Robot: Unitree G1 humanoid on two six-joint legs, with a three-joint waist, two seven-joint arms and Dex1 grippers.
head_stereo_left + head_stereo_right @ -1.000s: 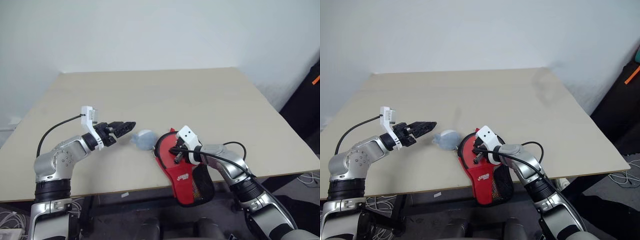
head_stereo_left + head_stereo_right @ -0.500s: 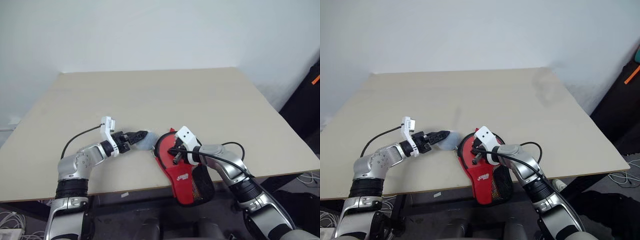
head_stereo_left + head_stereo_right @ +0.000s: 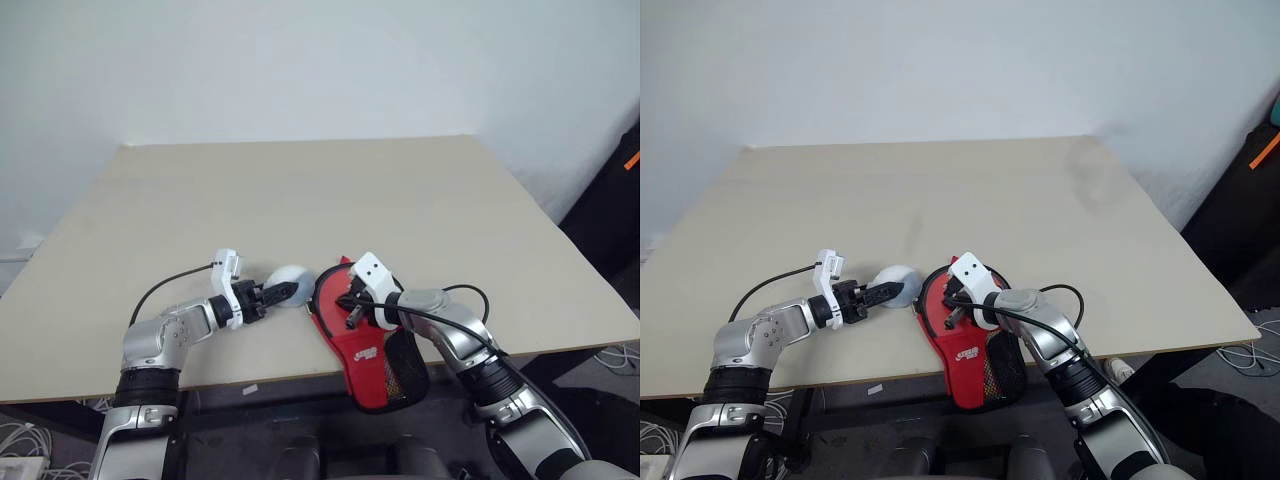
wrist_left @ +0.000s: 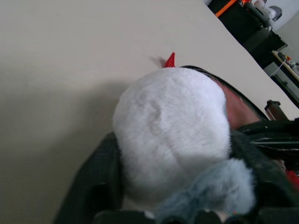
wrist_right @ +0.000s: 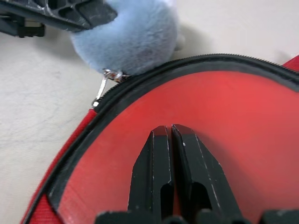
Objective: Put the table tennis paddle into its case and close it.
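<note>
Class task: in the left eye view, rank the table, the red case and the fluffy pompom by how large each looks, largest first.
1. The table, by far the largest.
2. The case, hanging over the table's near edge.
3. The fluffy pompom, smallest, beside the case.
No two look alike in size.

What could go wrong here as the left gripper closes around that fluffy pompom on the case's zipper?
The left gripper has its fingers around the fluffy pompom, which is soft, so they may slip off it when pulled. The right gripper, shut, presses on the case, which overhangs the table edge; a hard tug could drag it off.
</note>
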